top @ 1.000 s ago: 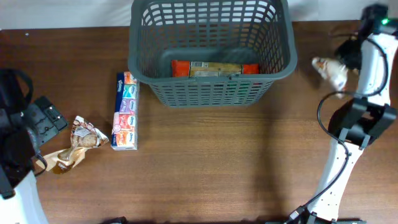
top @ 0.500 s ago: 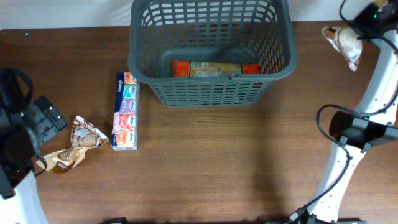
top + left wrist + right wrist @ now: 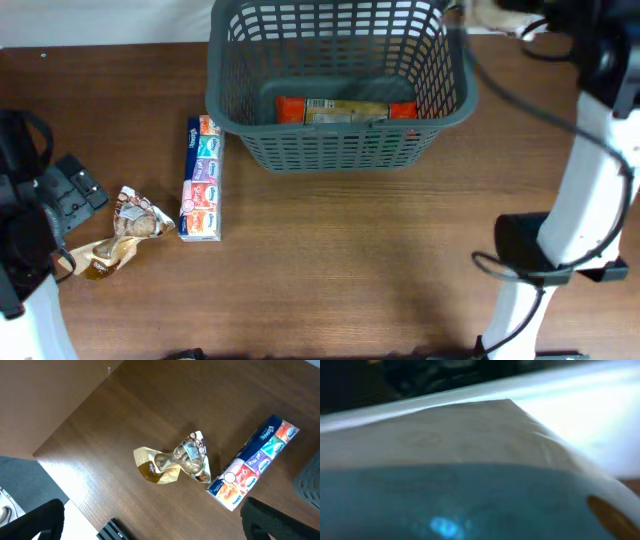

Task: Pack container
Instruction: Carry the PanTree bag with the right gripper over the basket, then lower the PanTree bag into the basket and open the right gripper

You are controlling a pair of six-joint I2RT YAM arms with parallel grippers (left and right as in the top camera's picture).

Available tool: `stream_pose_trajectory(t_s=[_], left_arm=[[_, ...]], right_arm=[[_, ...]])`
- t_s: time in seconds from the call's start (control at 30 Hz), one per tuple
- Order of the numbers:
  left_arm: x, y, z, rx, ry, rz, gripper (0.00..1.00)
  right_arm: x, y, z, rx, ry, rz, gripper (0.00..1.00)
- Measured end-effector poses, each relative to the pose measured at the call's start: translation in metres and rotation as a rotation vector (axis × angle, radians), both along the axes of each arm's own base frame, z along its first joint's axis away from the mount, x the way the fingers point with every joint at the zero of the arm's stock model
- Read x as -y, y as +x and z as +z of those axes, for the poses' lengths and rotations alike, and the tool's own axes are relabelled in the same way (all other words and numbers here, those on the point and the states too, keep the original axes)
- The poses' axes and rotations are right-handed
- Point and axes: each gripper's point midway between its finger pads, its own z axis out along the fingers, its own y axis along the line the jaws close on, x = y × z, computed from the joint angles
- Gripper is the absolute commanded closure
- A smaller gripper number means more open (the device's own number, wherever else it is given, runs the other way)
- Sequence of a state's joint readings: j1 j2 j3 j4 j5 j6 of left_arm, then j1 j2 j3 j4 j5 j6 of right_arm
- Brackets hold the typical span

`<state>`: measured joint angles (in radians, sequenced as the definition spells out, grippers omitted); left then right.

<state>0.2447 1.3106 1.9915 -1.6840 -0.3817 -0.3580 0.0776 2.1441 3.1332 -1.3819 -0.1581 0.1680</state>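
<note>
Your container [image 3: 452, 100] stands at the far middle of the brown wooden table [image 3: 330, 270], with an orange packet [image 3: 345, 110] inside. Left of it lie a tissue multipack [image 3: 202, 180] and a crumpled snack bag [image 3: 125, 235], near your left gripper [image 3: 72, 197], whose fingers are spread. The right gripper [image 3: 530, 20] is blurred; it holds a pale packet.

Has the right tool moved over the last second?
Yes. The right tool has swung from the right side of the basket up to its far right corner, carrying a pale packet.

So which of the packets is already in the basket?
The long orange-red packet inside the container; the tissue multipack and crumpled snack bag lie outside, on the table to its left.
</note>
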Motion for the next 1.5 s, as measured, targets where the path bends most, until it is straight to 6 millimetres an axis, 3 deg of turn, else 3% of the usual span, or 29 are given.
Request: stream_pose_trajectory(t_s=[0.1, 0.23, 0.5, 0.73, 1.03, 1.5], left_arm=[[0.0, 0.0, 0.0, 0.0, 0.0, 0.0, 0.01], [0.0, 0.0, 0.0, 0.001, 0.0, 0.0, 0.01], [0.0, 0.0, 0.0, 0.0, 0.0, 0.0, 0.01], [0.0, 0.0, 0.0, 0.001, 0.0, 0.0, 0.01], [0.0, 0.0, 0.0, 0.0, 0.0, 0.0, 0.01], [0.0, 0.0, 0.0, 0.0, 0.0, 0.0, 0.01]], right_arm=[[-0.037, -0.004, -0.008, -0.002, -0.083, 0.125, 0.96], [-0.075, 0.0, -0.038, -0.054, -0.184, 0.254, 0.96], [-0.111, 0.025, -0.105, -0.162, -0.298, 0.383, 0.96], [-0.119, 0.044, -0.163, -0.262, -0.325, 0.412, 0.96], [-0.12, 0.048, -0.228, -0.39, -0.341, 0.433, 0.96], [-0.118, 0.038, -0.289, -0.526, -0.351, 0.449, 0.96]])
